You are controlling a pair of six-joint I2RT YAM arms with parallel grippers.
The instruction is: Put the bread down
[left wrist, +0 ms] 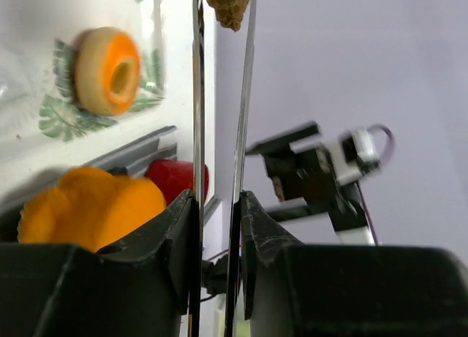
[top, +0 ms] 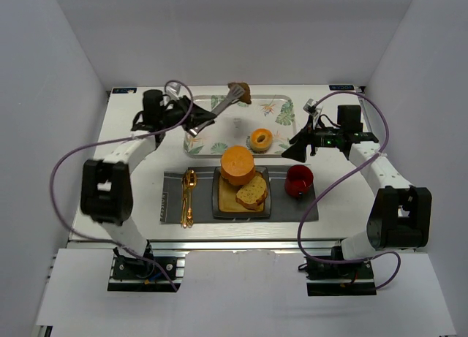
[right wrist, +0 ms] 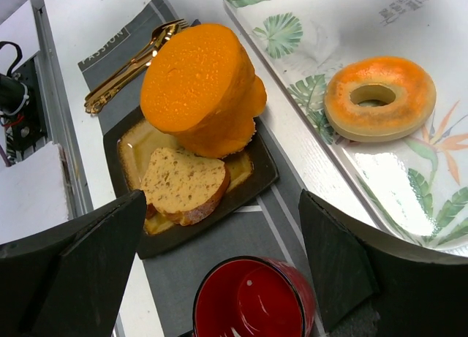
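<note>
Top external view over a white table (top: 344,205), read from left to right. At left, black left gripper (top: 201,119) (left wrist: 218,205), fingers (left wrist: 183,220) pressed together around a pair of long silver metal tongs (top: 223,104) (left wrist: 245,96). Tongs slanting toward the back of the table, tips pinching a small rough dark brown chunk (top: 240,93) (left wrist: 228,4) at the far rim of a rectangular white tray printed with green leaves (top: 281,107) (right wrist: 344,15).

Nearer the arm bases, a grey cloth placemat (top: 170,183) (right wrist: 190,278), with gold-coloured cutlery (top: 189,198) (right wrist: 131,63) lying on its left end. At the mat's centre, a dark square plate with a tan inner face (top: 218,213) (right wrist: 263,172). On the back of the plate, a large bright orange lump with a flat top (top: 238,164) (right wrist: 197,81) (left wrist: 88,205). In front of it and slightly right, the bread (top: 251,192) (right wrist: 183,183), an oval pale tan speckled slice with a brown crust, lying flat on the plate with its far edge touching the lump.

On the tray, right of centre, a small ring-shaped donut with orange glaze (top: 254,141) (right wrist: 413,103) (left wrist: 88,74). At the mat's right end, a round red cup (top: 298,180) (right wrist: 252,300) (left wrist: 175,178), upright with its mouth open to the top. Just behind the cup, black right gripper (top: 294,150) (right wrist: 221,198), jaws spread wide, gripping nothing, apart from the bread.
</note>
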